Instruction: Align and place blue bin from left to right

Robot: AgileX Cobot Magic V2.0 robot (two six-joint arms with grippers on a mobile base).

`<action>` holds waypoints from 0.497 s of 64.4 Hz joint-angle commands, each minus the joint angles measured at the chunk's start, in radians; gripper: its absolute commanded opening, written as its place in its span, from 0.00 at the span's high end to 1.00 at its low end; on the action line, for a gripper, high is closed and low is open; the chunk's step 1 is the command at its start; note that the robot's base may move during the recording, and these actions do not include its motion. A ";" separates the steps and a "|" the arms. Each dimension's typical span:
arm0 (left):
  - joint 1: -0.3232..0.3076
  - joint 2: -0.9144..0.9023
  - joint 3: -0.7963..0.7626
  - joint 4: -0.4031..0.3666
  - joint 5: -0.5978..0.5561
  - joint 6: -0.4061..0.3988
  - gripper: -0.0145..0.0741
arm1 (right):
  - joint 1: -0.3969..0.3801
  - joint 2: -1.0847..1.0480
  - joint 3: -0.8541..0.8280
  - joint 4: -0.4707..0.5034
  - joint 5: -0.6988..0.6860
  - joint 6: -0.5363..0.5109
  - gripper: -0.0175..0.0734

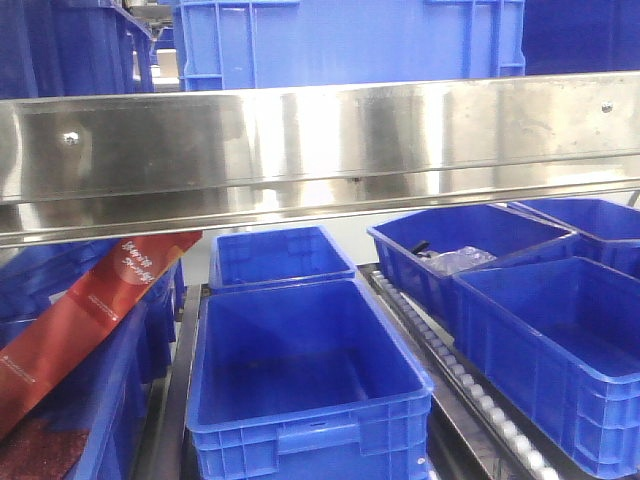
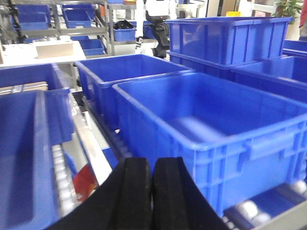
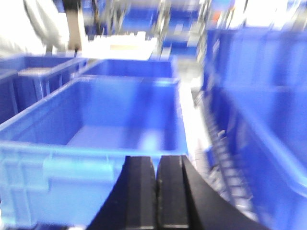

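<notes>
The blue bin [image 1: 305, 385] sits empty on the roller track [image 1: 470, 385], directly in front of a second empty crate [image 1: 280, 255] and left of the darker bins [image 1: 550, 350]. A red carton [image 1: 90, 320] leans to its left. The left gripper [image 2: 152, 191] and right gripper [image 3: 157, 191] hover just before its near wall, each with pads pressed together, holding nothing.

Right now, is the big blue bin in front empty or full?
Empty: the blue bin sits upright, its bare floor visible in all views.
</notes>
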 commanded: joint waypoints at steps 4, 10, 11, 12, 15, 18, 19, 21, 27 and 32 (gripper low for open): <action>0.005 -0.114 0.100 0.064 -0.019 -0.006 0.83 | 0.002 -0.160 0.115 -0.047 -0.024 -0.008 0.89; 0.005 -0.195 0.176 0.090 -0.012 -0.006 0.83 | 0.002 -0.267 0.209 -0.061 -0.017 -0.008 0.89; 0.005 -0.206 0.186 0.090 -0.012 -0.006 0.83 | 0.002 -0.280 0.228 -0.061 -0.015 -0.008 0.89; 0.005 -0.224 0.202 0.090 -0.012 -0.006 0.83 | 0.002 -0.299 0.241 -0.061 -0.016 -0.008 0.89; 0.005 -0.260 0.234 0.090 -0.012 -0.008 0.83 | 0.002 -0.336 0.285 -0.061 -0.015 -0.008 0.89; 0.005 -0.304 0.273 0.090 -0.014 -0.008 0.83 | 0.002 -0.377 0.329 -0.061 -0.014 -0.008 0.89; 0.005 -0.316 0.291 0.090 -0.017 -0.008 0.83 | 0.002 -0.395 0.341 -0.061 -0.014 -0.008 0.89; 0.005 -0.348 0.322 0.090 -0.024 -0.008 0.83 | 0.002 -0.424 0.372 -0.061 -0.012 -0.008 0.89; 0.005 -0.450 0.413 0.090 -0.049 -0.008 0.83 | 0.002 -0.500 0.462 -0.061 -0.017 -0.008 0.89; 0.005 -0.528 0.489 0.090 -0.063 -0.042 0.83 | 0.002 -0.560 0.545 -0.061 -0.025 -0.008 0.89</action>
